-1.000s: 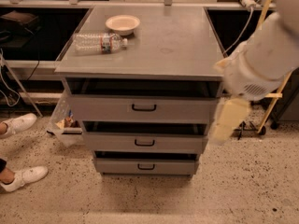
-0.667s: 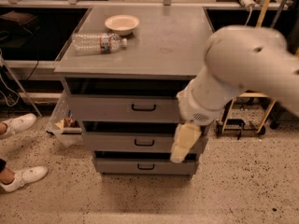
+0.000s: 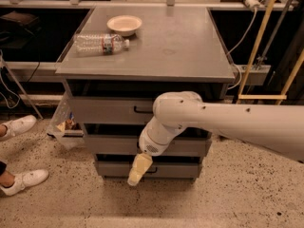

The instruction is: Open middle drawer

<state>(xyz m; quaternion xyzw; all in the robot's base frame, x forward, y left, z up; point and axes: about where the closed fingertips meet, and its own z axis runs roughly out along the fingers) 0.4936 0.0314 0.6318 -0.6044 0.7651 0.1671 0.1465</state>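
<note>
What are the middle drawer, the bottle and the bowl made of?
The middle drawer looks like grey painted metal: a flat, matte front. The bottle seems to be clear plastic, since you can see through it. The bowl is pale and smooth, maybe plastic or ceramic; I can't tell which. The robot's hand hangs in front of the bottom drawer, just below the middle one.

**One High Camera, Tilted Down**

A single view looks from above and in front, fairly near the grey metal table with three drawers [image 3: 175,42]. The jaws hang low near centre, before the lowest drawer front. The table top lies above them. The white robot arm [image 3: 237,125] enters from their right, and the speckled floor [image 3: 228,194] lies below.
</note>
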